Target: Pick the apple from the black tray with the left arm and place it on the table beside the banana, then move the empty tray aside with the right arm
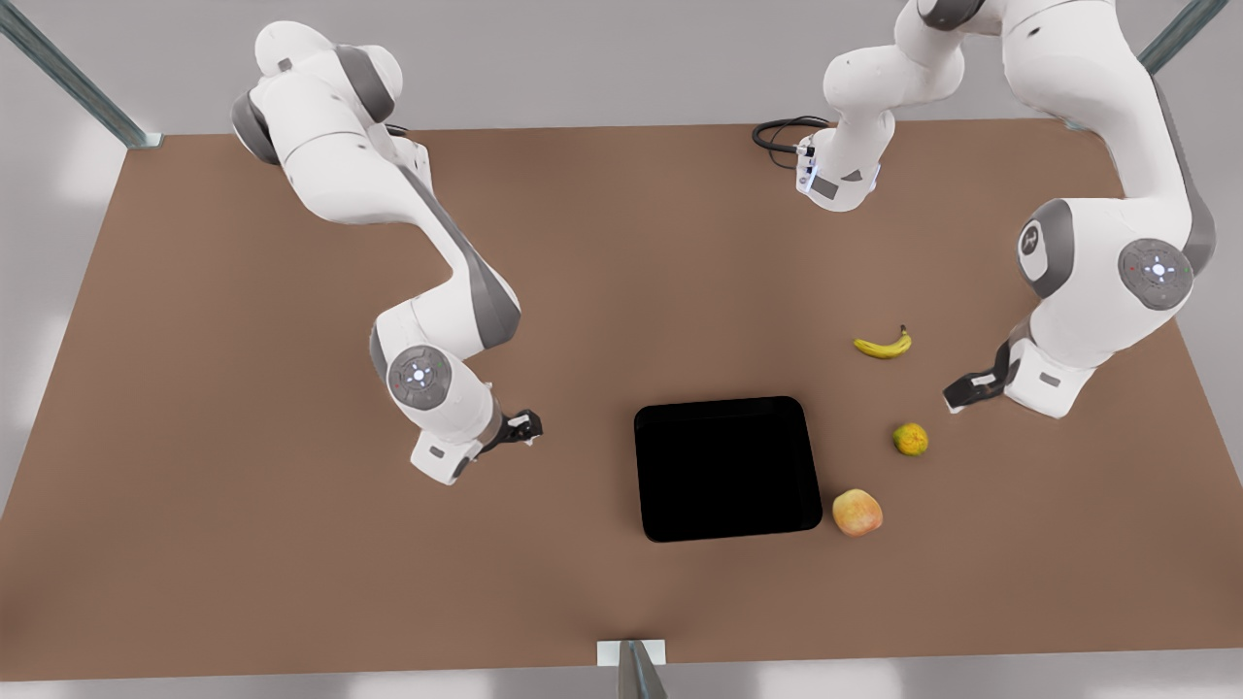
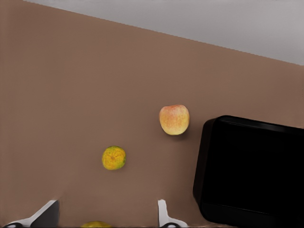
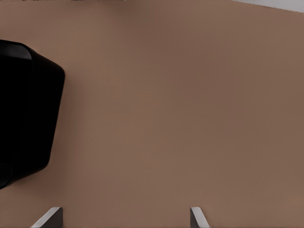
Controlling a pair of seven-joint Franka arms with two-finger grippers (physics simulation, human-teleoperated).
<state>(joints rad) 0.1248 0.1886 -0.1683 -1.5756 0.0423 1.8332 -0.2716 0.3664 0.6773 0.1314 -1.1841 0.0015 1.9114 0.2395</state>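
The apple was seen on the tabletop just right of the empty black tray, with left claw and right claw spread open, nothing gripped.

You had even, diffuse light from overhead, fairly bright, no hard source. Shadows were soft and short: a faint smudge under the apple and the small round fruit on the table. The black tray rendered near pure black, interior detail crushed, only a thin sheen along its rim. Pale light patches sat on the floor beyond the table edges. No blur or edge distortion you could call out.
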